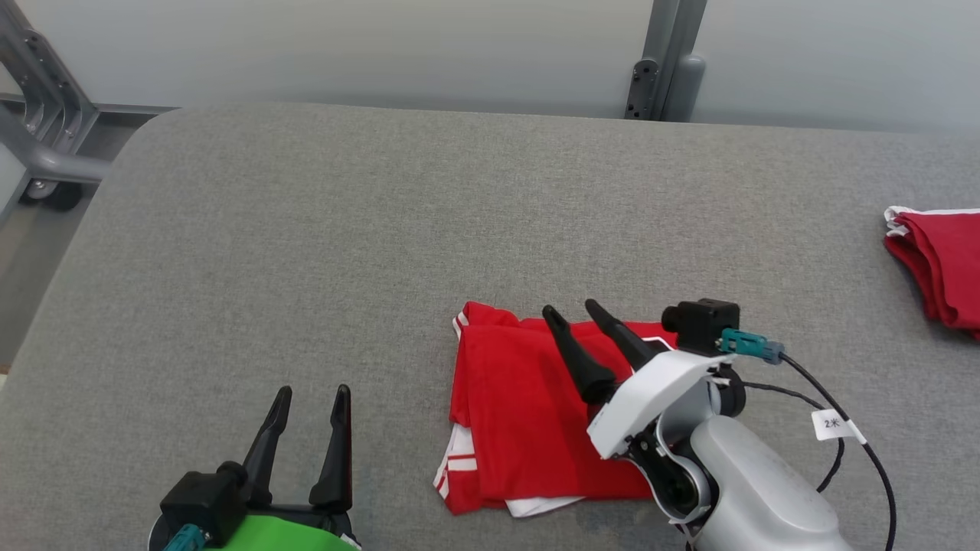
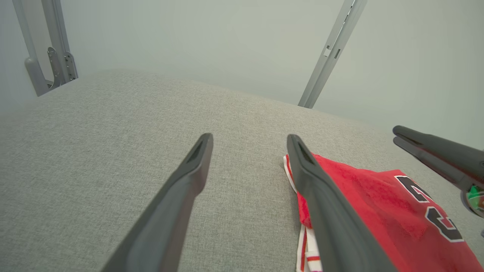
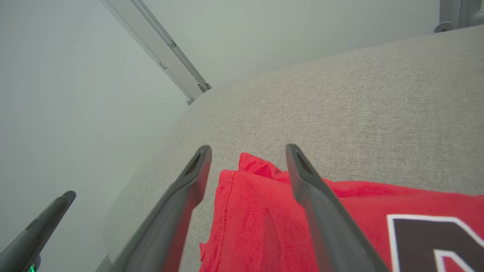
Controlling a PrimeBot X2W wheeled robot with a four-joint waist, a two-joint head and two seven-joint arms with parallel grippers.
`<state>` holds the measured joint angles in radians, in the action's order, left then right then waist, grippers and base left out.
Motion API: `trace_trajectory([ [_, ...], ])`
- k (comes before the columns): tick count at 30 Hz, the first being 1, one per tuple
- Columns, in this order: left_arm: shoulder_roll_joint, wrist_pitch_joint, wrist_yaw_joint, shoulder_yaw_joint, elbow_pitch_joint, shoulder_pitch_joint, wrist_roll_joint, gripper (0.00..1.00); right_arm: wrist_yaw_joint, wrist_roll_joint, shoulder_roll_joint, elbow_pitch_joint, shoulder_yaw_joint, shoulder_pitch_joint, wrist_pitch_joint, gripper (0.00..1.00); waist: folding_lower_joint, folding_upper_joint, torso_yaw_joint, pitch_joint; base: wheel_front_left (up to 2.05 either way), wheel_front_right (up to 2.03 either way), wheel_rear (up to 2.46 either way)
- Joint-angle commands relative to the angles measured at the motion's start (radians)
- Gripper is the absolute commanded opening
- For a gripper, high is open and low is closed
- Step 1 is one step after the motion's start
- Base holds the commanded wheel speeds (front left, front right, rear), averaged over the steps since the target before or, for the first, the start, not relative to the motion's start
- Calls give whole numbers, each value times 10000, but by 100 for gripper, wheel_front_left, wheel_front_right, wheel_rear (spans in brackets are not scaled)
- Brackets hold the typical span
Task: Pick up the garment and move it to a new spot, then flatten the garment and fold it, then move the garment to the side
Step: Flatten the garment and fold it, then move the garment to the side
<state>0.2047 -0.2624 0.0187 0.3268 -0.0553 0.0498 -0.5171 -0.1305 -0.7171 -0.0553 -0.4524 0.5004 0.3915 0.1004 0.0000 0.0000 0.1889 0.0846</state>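
The garment (image 1: 521, 405) is a red jersey with white trim, lying folded on the grey table (image 1: 383, 229) near its front edge. Black digits outlined in white show on the garment (image 2: 382, 204) in the left wrist view, and part of one on the garment (image 3: 264, 219) in the right wrist view. My right gripper (image 1: 574, 311) hovers over the jersey's far right part, open, with nothing between its fingers. My left gripper (image 1: 312, 392) stands open at the lower left, apart from the jersey, over bare table.
A second red folded cloth (image 1: 938, 260) lies at the table's right edge. Grey metal frame posts (image 1: 662, 69) rise behind the table, and more framing (image 1: 38, 130) stands at the far left. A cable (image 1: 842, 428) trails from my right wrist.
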Motion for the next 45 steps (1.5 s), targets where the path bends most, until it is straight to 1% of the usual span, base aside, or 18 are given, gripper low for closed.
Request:
trace_trajectory([
  [1, 41, -26, -16, 7, -19, 61, 38, 100, -3, 198, -34, 54, -213, -198, 109, 100, 0, 0, -80, -29, 0, 0, 0],
  [7, 40, -26, 10, 53, 38, 6, 65, 100, -3, 1192, -198, 519, -1343, -679, 613, 100, 0, 0, -185, -53, 0, 0, 0],
  [11, 7, -26, 73, 34, 57, 80, 71, 100, -3, 2315, -325, 1027, -2391, -1225, 1032, 100, 0, 0, -304, -128, 0, 0, 0],
  [17, 30, -27, 201, -61, 70, 176, 137, 100, -3, 3997, -155, 1951, -3849, -2152, 1307, 100, 0, 0, -608, -309, 0, 0, 0],
  [21, -41, -27, 305, -182, 10, 249, 273, 100, -3, 4699, -12, 2490, -4503, -2754, 1409, 100, 0, 0, -849, -458, 0, 0, 0],
  [24, -126, -26, 348, -270, -18, 315, 387, 100, -3, 4859, 24, 2749, -4756, -3135, 1465, 100, 0, 0, -1020, -557, 0, 0, 0],
  [27, -205, -26, 343, -438, -59, 395, 456, 100, -3, 4566, 34, 2865, -4829, -3408, 1539, 100, 0, 0, -1214, -676, 0, 0, 0],
  [32, -367, -27, 284, -772, -106, 519, 605, 100, -3, 4581, 35, 2818, -4845, -3647, 1604, 100, 0, 0, -1477, -793, 0, 0, 0],
  [39, -516, -28, 146, -1021, -107, 564, 918, 100, -3, 4477, 37, 2766, -4795, -3632, 1650, 100, 0, 0, -1644, -809, 0, 0, 0],
  [45, -653, -26, -2, -1140, -169, 578, 1123, 100, -3, 4456, 38, 2710, -4831, -3591, 1642, 100, 0, 0, -1614, -776, 0, 0, 0],
])
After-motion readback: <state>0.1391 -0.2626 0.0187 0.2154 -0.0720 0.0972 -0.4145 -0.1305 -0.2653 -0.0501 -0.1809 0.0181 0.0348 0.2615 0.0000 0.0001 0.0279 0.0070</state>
